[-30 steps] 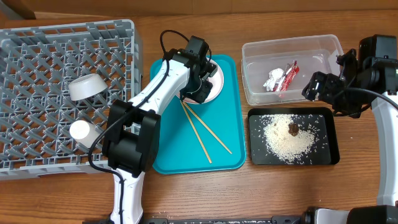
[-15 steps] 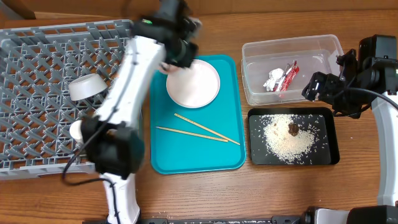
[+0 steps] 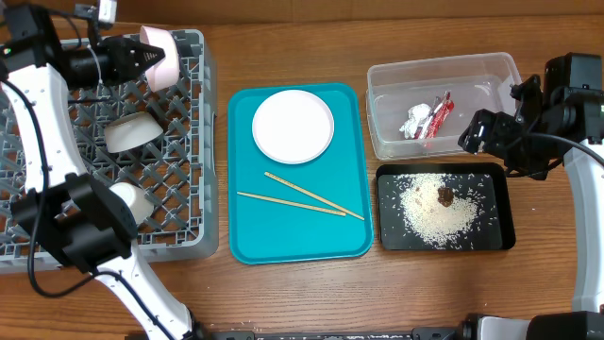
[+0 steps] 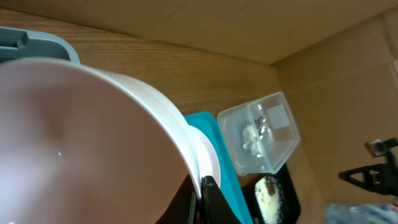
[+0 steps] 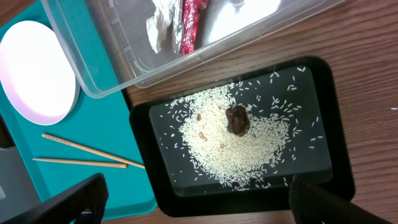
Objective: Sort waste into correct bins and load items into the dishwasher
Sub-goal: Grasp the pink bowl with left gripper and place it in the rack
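My left gripper (image 3: 142, 57) is shut on the rim of the pale pink bowl (image 3: 160, 54) and holds it tilted over the far edge of the grey dish rack (image 3: 57, 104). In the left wrist view the bowl (image 4: 74, 143) fills the left half of the frame, with the jaws (image 4: 200, 199) pinching its rim. A white bowl (image 3: 130, 132) and a white cup (image 3: 127, 198) lie in the rack. The white plate (image 3: 293, 127) and two chopsticks (image 3: 302, 198) lie on the teal tray (image 3: 255, 236). My right gripper (image 3: 491, 132) is open and empty, above the black tray (image 5: 155, 186).
The clear tub (image 3: 481, 71) holds the silvery-white wrapper (image 3: 413, 120) and the red wrapper (image 3: 437, 115). The black tray (image 3: 500, 231) holds rice (image 3: 429, 217) and a brown lump (image 3: 444, 195). Bare wooden table lies along the front edge.
My left arm lifted the pink bowl off the plate and swung left to the rack's far edge. The chopsticks shifted to a flatter angle. The right arm has not moved.
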Controlling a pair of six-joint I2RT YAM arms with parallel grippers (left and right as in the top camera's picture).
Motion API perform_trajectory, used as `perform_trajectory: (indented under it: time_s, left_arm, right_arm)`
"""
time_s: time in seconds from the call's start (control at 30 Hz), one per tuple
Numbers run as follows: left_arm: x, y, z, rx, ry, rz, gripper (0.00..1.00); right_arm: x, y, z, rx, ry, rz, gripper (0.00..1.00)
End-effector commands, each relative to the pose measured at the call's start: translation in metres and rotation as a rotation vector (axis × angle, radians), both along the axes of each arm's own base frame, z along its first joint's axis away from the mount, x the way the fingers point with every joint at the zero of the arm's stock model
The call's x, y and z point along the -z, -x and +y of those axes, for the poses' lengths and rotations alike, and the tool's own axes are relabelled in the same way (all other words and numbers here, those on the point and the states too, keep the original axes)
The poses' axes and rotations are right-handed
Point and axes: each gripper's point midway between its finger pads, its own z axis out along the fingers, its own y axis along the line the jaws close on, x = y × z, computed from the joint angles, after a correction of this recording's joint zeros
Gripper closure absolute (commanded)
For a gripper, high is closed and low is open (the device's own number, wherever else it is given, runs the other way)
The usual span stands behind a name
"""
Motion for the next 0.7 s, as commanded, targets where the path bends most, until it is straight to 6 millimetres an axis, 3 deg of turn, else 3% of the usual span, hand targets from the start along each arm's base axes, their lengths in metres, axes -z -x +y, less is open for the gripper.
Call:
perform_trajectory:
  time_s: [0.0, 0.1, 0.27, 0.47, 0.53, 0.63, 0.67]
  left_arm:
    - [0.011, -0.008, 0.008, 0.052, 0.166, -0.058, 0.96]
    - [0.025, -0.016, 0.022, 0.077, 0.319, -0.107, 0.96]
    - [0.039, -0.02, 0.029, 0.068, 0.328, -0.101, 0.96]
    - [0.053, -0.017, 0.051, 0.003, 0.285, -0.054, 0.96]
    - [0.062, -0.015, 0.059, -0.029, 0.255, -0.01, 0.82]
    - [0.078, -0.008, 0.071, -0.081, 0.204, 0.075, 0.72]
    - [0.081, -0.005, 0.075, -0.094, 0.199, 0.096, 0.63]
  right_arm:
    - [-0.01, -0.002, -0.001, -0.001, 0.005, -0.029, 0.05]
    - [-0.01, -0.002, -0.001, -0.001, 0.005, -0.028, 0.05]
    - [-0.01, -0.002, -0.001, -0.001, 0.005, -0.028, 0.05]
    - [-0.01, -0.002, -0.001, -0.002, 0.006, -0.029, 0.05]
    - [-0.01, -0.002, -0.001, -0.001, 0.005, -0.028, 0.05]
    - [-0.01, -0.002, -0.001, -0.001, 0.005, -0.028, 0.05]
    - [-0.01, -0.002, -0.001, -0.001, 0.005, -0.028, 0.05]
